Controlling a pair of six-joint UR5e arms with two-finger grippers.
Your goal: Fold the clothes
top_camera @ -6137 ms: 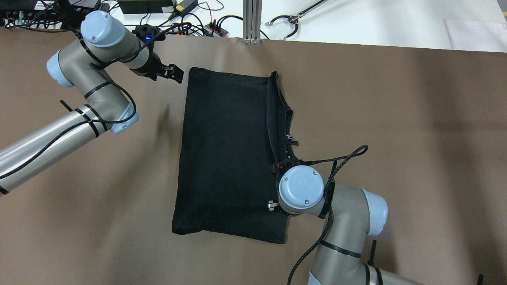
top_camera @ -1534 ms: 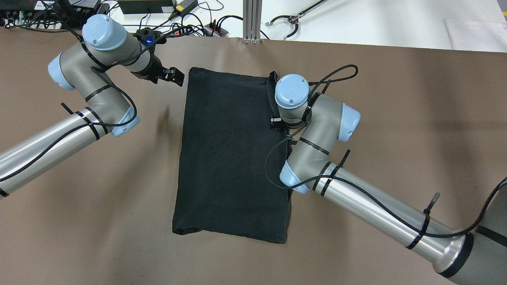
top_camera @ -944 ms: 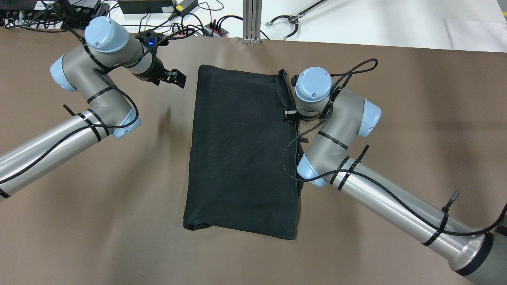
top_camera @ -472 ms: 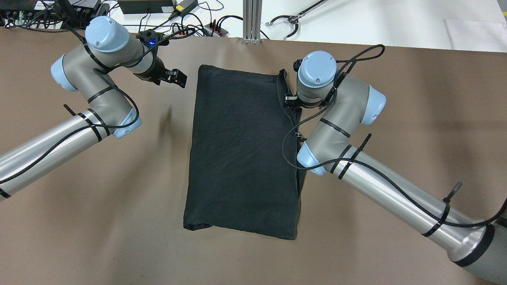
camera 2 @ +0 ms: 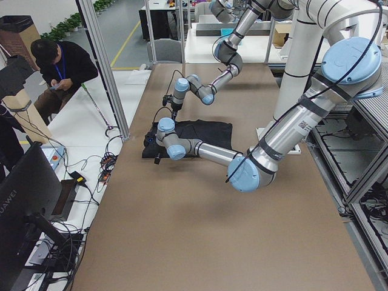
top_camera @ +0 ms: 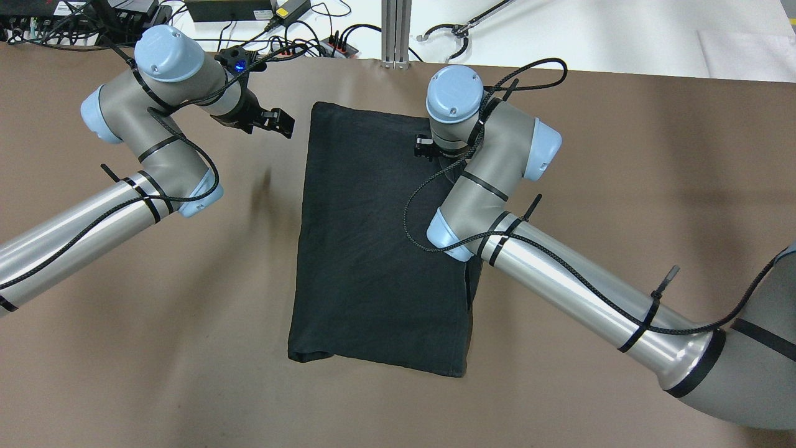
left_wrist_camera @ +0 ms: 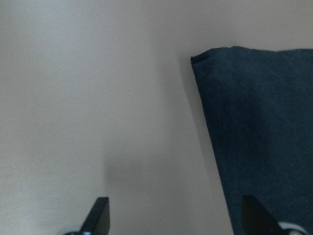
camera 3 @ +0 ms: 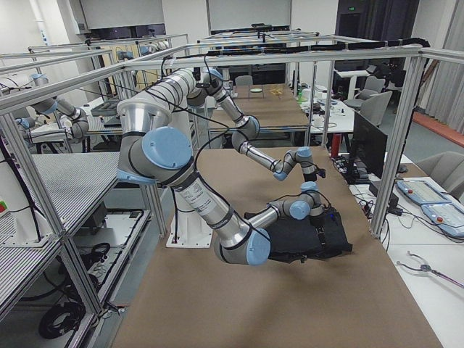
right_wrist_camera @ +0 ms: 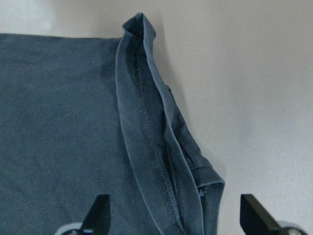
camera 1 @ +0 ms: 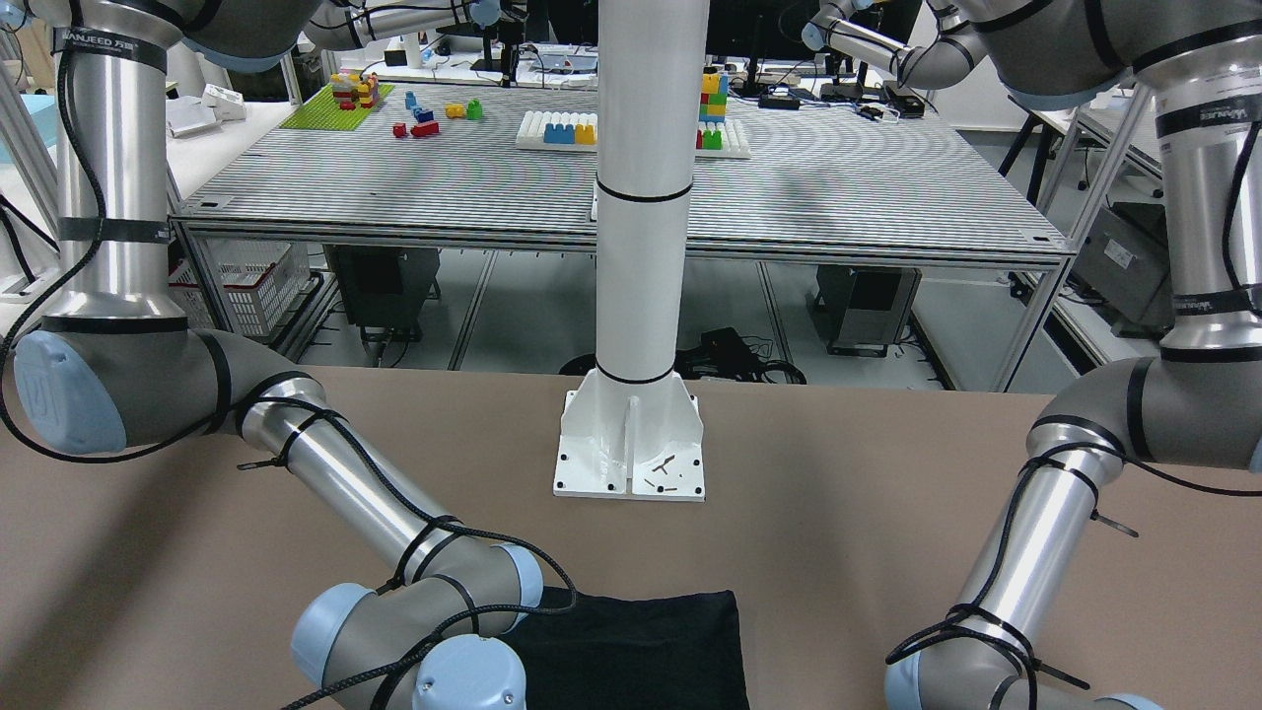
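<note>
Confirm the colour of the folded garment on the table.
Plain black garment, no pattern; clearest in the overhead exterior view. Wrist cameras render it dark blue-grey.

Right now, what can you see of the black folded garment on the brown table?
The black folded garment lies flat on the brown table as a rough rectangle, soft knit by its look, faintly creased. Stitched hem edges bunch into a ridge along its right side. The open right gripper hangs over that ridge; contact unclear.
</note>
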